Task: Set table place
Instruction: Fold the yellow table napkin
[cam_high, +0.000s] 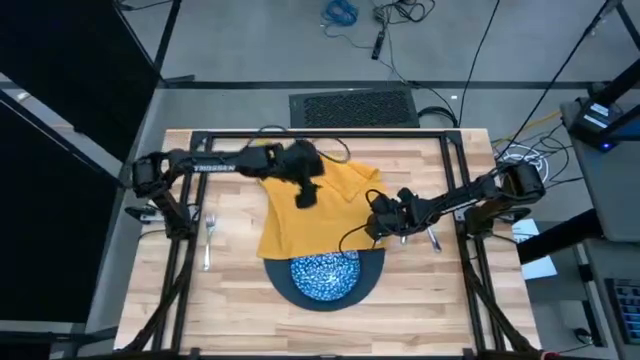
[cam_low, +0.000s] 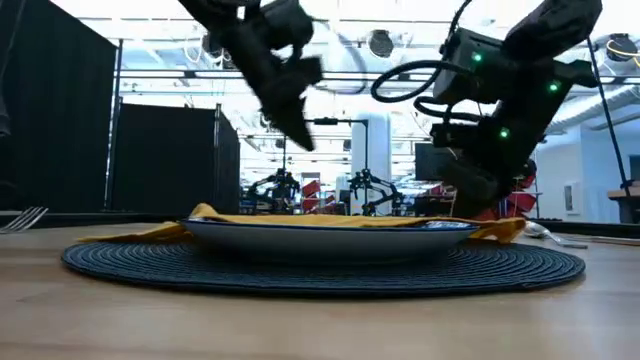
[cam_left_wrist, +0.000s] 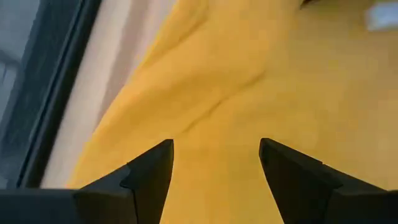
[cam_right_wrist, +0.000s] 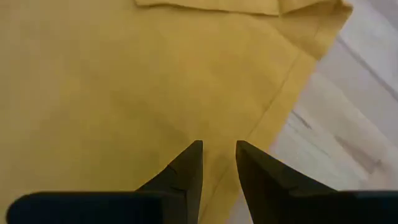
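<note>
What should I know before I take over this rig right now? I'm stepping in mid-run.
Left gripper: open, empty, over the yellow napkin.
Right gripper: slightly open, empty, at the napkin's right edge.
Napkin lies spread over the back of the speckled dish, overlapping the dark placemat.
Fork lies left of the placemat; other cutlery lies right, type unclear.
Done: dish on placemat. Left: napkin and cutlery placement.

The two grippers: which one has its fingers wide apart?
The left gripper, above the yellow napkin. The right gripper shows only a narrow gap.
</note>
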